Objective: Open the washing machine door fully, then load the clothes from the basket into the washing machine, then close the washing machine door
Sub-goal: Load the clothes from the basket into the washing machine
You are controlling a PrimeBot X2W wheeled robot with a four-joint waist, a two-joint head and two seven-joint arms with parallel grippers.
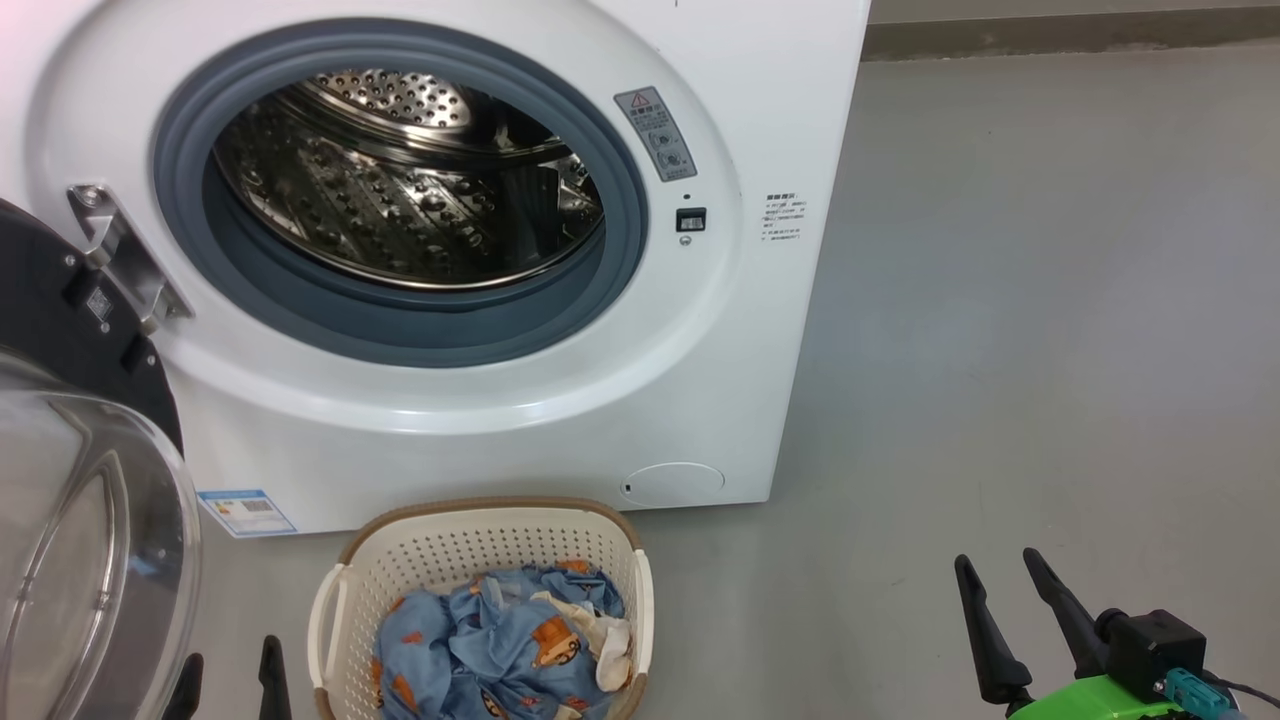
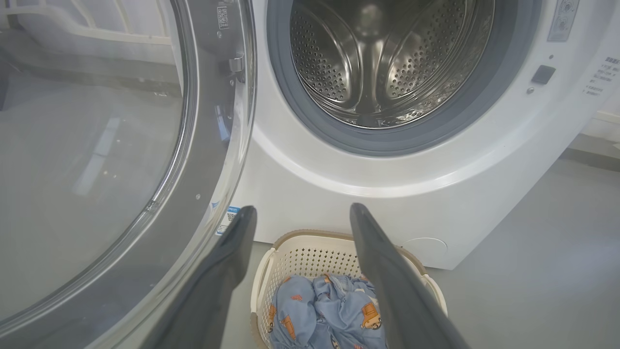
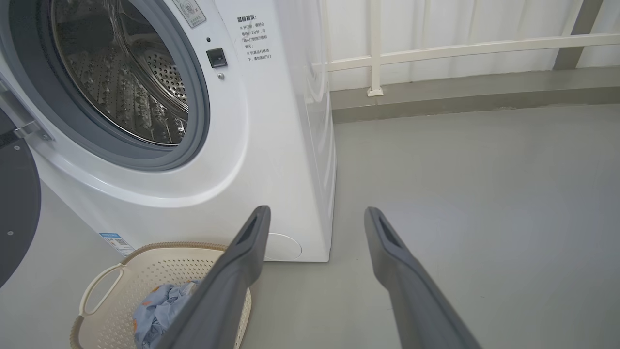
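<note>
The white washing machine (image 1: pixel 480 420) stands ahead, its steel drum (image 1: pixel 400 180) bare inside the grey gasket. Its door (image 1: pixel 80 540) is swung wide to the left, glass bowl facing me. The cream basket (image 1: pixel 470 545) sits on the floor below the opening, holding the light blue clothes (image 1: pixel 500 645) with a bit of white cloth. My left gripper (image 1: pixel 230 665) is open at the bottom edge, between door and basket; in its wrist view the fingers (image 2: pixel 300 213) straddle the basket (image 2: pixel 310 254). My right gripper (image 1: pixel 1000 575) is open over bare floor, right of the basket.
Grey floor (image 1: pixel 1050 350) stretches to the right of the machine. A white railing (image 3: pixel 460 48) and a low kerb run along the back wall. The open door (image 2: pixel 97 160) takes up the space left of the basket.
</note>
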